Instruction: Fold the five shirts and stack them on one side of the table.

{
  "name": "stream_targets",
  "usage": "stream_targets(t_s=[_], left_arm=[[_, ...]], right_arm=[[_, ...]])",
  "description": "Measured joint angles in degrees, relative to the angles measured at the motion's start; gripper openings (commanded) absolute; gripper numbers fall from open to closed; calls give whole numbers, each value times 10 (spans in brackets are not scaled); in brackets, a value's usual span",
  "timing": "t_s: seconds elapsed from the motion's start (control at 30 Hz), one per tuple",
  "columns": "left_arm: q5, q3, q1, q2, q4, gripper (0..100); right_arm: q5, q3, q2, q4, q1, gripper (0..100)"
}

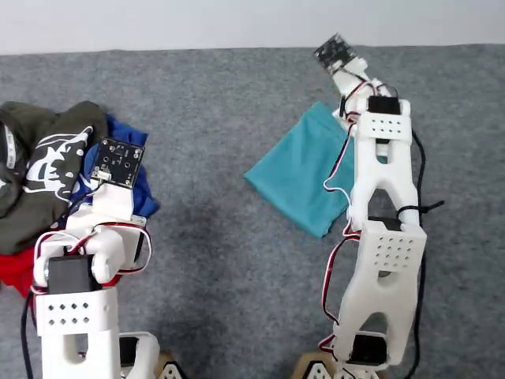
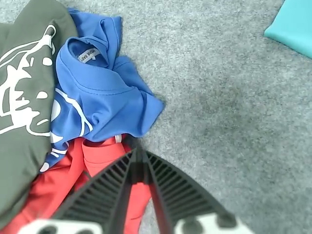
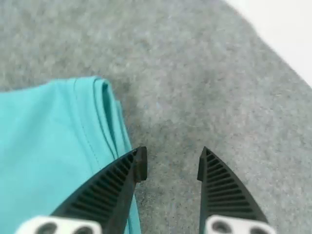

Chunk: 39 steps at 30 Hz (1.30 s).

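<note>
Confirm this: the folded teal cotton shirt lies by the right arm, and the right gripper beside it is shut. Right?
No: the right gripper is open, not shut, as the right wrist view shows. The folded teal cotton shirt does lie beside it.

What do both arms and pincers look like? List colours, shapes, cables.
The left arm and right arm are white plastic shells with rows of small holes, holding black motor blocks. Red, white and black cables loop along them. A black circuit board sits at each wrist. The left pincer and right pincer have black, ribbed, tapering fingers on white bases.
</note>
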Motion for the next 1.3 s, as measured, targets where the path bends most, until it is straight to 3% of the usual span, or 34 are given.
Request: stream_targets(t_s=[0.2, 0.47, 0.67, 1.07, 1.17, 1.3], left_arm=[[0, 0, 0, 0, 0, 4], [0, 0, 0, 0, 0, 4], [0, 0, 0, 0, 0, 4], [0, 0, 0, 0, 0, 4], [0, 0, -16, 0, 0, 4], [0, 0, -51, 0, 0, 4]], right_arm=[[-72, -48, 0, 93, -8, 9], [-168, -144, 0, 316, -12, 10], [-295, -228, 0, 440, -12, 10], [-629, -193, -21, 447, -8, 9], [-658, -153, -19, 439, -8, 9], [-648, -147, 19, 348, -25, 9]])
